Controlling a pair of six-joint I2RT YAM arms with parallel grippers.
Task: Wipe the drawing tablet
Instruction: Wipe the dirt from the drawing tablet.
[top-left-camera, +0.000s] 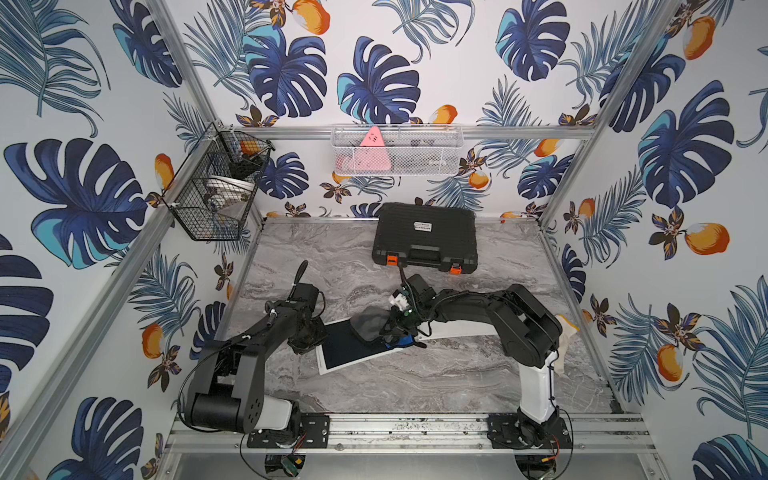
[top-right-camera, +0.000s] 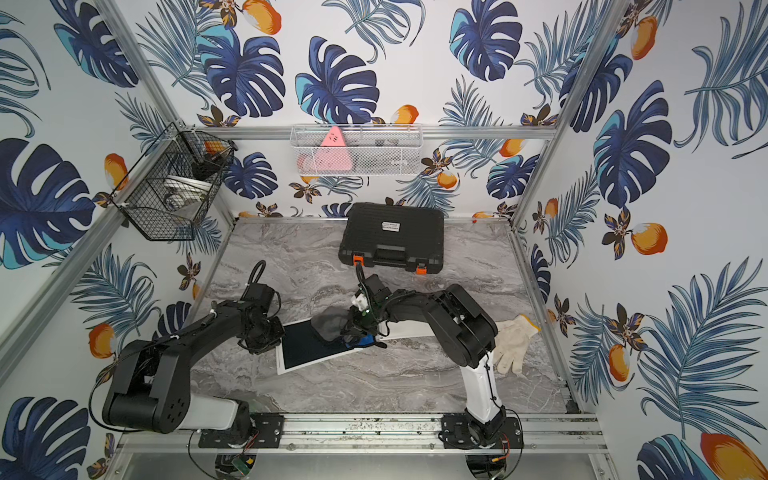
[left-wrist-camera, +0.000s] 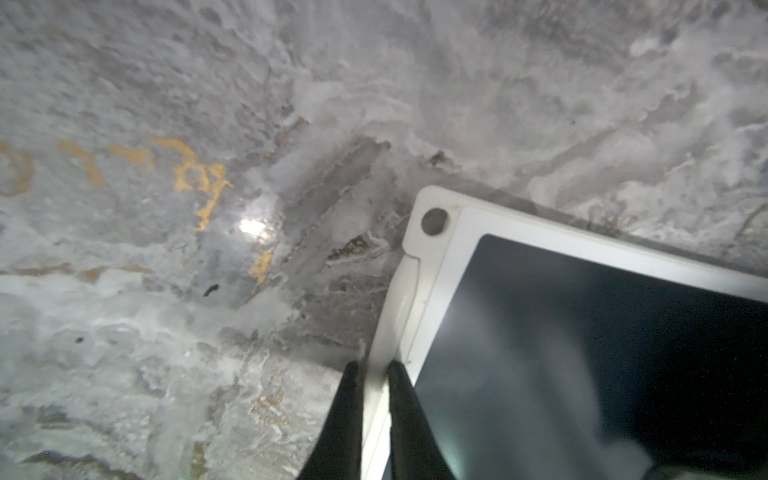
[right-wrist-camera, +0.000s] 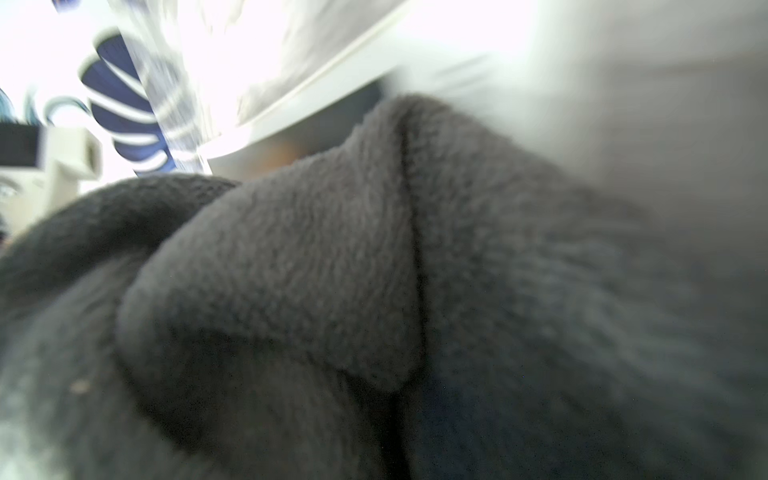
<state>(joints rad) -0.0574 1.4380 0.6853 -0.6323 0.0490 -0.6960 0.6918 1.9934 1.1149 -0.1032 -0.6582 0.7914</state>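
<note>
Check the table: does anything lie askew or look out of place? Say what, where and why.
The drawing tablet lies slanted to the edges of the table, its end clamped by the left tool. A white work glove lies by the base of the right arm, unrelated to wiping.

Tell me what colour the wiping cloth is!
The cloth is dark grey, clearest in the right wrist view.

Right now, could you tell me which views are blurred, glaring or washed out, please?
Right wrist view: the grey fleece cloth fills the frame, smeared toward the edges, background blown out white. Left wrist view: soft, with a glare spot on the grey marble tabletop and a pale reflection across the white-framed drawing tablet. Both top views: evenly lit, fairly sharp.
</note>
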